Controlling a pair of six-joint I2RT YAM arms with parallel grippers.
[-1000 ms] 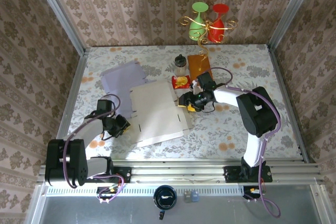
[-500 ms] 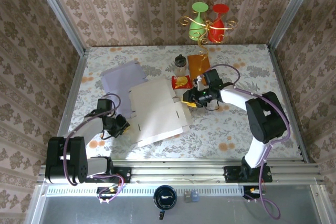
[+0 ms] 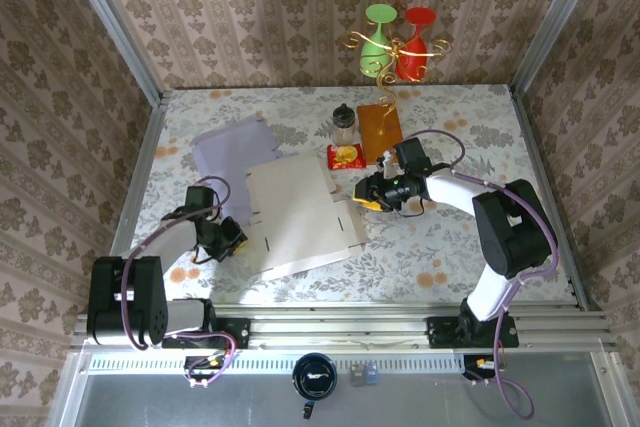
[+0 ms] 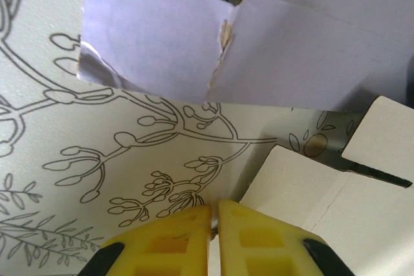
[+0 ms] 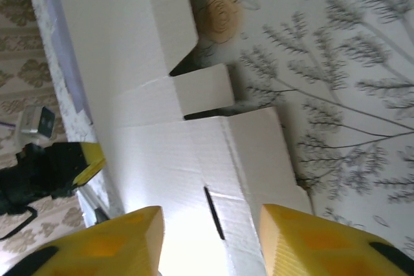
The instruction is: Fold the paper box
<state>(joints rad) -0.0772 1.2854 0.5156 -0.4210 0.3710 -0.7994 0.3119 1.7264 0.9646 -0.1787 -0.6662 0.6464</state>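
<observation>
The paper box (image 3: 300, 212) is a flat white cardboard blank lying at the table's middle, with a slot (image 5: 213, 212) cut near its right flap. A second blank, pale purple (image 3: 235, 147), lies partly under it at the back left. My left gripper (image 3: 228, 239) rests on the tablecloth at the white box's left edge, its yellow fingers (image 4: 178, 237) shut together with nothing between them, just beside a box corner (image 4: 310, 185). My right gripper (image 3: 368, 194) hovers open over the box's right flap (image 5: 259, 153), with the slot between its fingers.
Behind the box stand a small dark-lidded jar (image 3: 344, 125), a brown packet (image 3: 379, 127) and a red snack packet (image 3: 346, 155). A gold stand with green and red glasses (image 3: 400, 42) is at the back wall. Metal posts and patterned walls enclose the table.
My right gripper has drawn back to the right along the box's right edge, and its jaws have narrowed a little. The left gripper has stayed in place, shut.
</observation>
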